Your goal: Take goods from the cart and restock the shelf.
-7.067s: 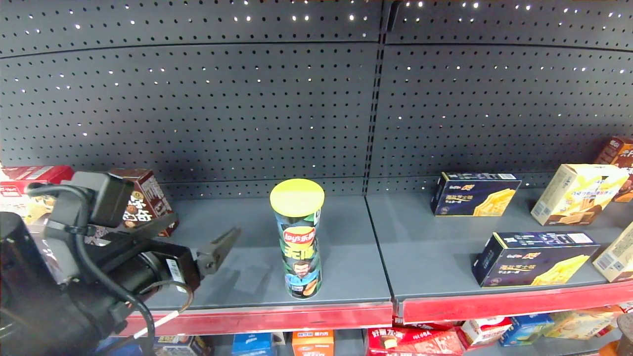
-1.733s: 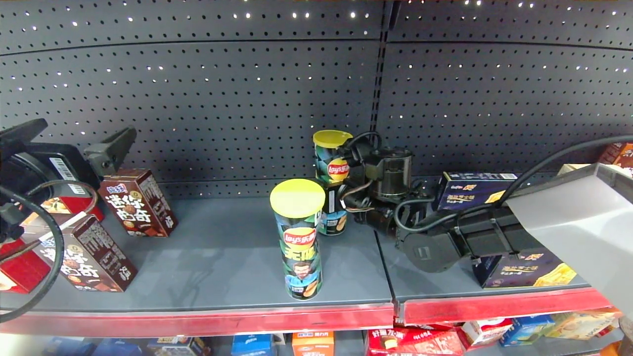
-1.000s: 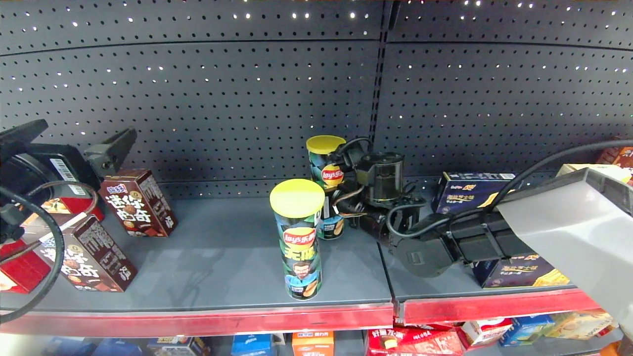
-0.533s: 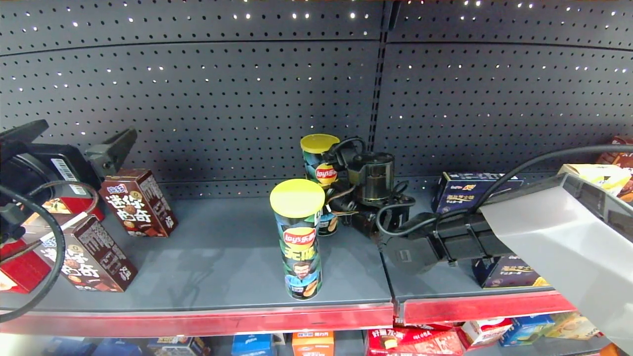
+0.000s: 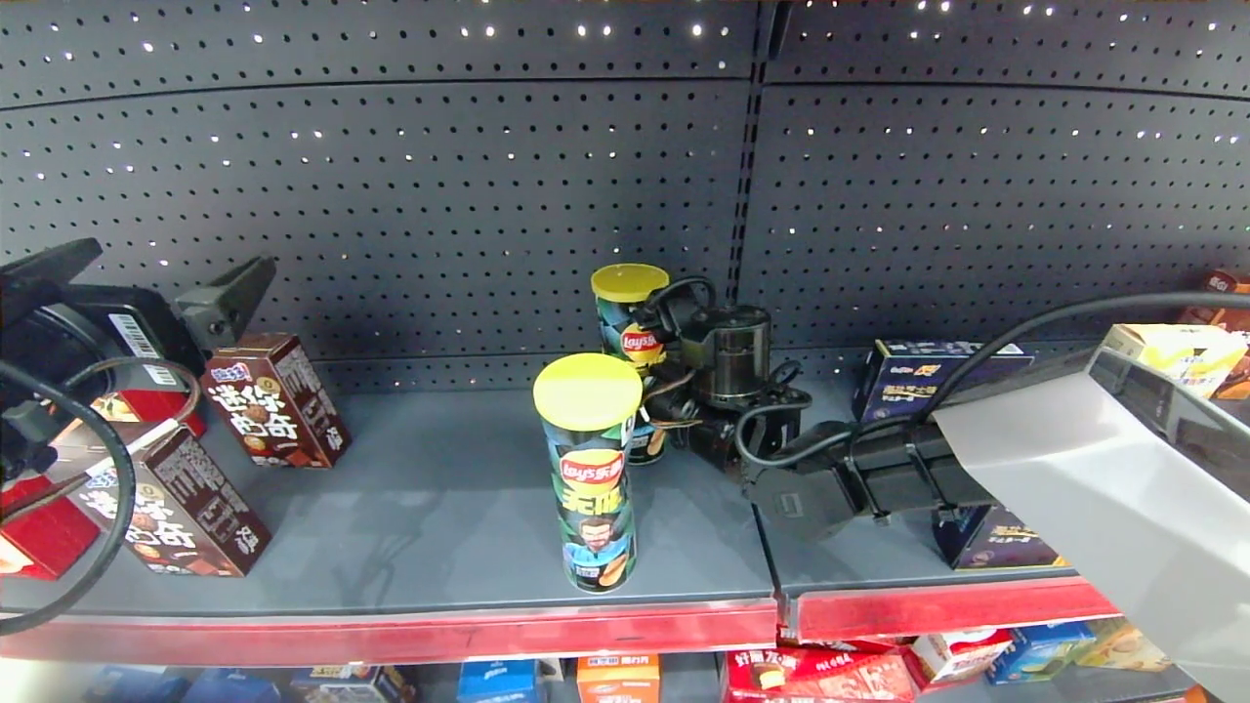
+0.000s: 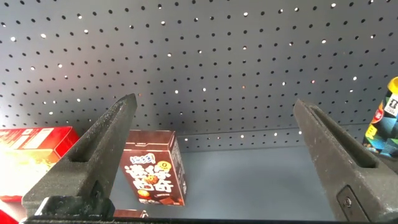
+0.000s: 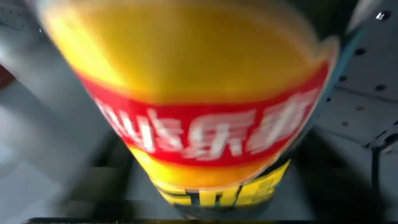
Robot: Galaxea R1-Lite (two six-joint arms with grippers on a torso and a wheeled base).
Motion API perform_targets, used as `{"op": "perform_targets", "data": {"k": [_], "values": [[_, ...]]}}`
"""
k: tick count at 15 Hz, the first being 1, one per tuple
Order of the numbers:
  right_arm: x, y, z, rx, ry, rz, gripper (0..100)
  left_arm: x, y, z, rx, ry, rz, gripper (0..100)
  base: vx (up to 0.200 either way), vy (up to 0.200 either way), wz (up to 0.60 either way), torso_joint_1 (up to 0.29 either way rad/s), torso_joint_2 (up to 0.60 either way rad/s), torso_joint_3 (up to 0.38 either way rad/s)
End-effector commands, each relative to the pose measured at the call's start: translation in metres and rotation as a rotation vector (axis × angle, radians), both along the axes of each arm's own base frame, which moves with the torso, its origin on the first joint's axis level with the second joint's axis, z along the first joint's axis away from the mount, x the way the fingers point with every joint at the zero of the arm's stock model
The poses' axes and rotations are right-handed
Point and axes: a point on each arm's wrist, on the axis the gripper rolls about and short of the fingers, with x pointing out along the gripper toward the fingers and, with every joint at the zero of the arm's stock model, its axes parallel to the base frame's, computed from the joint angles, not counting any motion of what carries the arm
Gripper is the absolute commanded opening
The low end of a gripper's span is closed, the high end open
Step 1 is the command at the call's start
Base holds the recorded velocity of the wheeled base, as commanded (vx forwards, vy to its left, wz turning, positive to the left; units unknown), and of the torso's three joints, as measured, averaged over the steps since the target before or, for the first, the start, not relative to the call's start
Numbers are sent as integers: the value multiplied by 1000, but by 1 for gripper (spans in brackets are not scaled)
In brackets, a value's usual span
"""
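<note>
At the shelf's (image 5: 439,508) far middle, right gripper (image 5: 656,386) is opening around the rear can (image 5: 625,303), upright, just behind-right of the front can (image 5: 588,469); can't tell if its base touches. Release is already under way. Left gripper (image 6: 214,106) wide open, empty, well to the left.
</note>
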Motion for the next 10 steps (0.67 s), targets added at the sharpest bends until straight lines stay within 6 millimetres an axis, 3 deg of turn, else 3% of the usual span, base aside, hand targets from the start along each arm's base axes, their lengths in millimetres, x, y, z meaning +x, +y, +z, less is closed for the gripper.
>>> {"op": "perform_targets", "data": {"k": [1, 10], "values": [[0, 0, 2, 7, -6, 0, 100, 0, 0, 0, 0, -1, -1, 100, 0, 0, 0, 0, 0, 0], [-9, -6, 15, 18, -21, -1, 100, 0, 0, 0, -1, -1, 0, 100, 0, 0, 0, 0, 0, 0]]}}
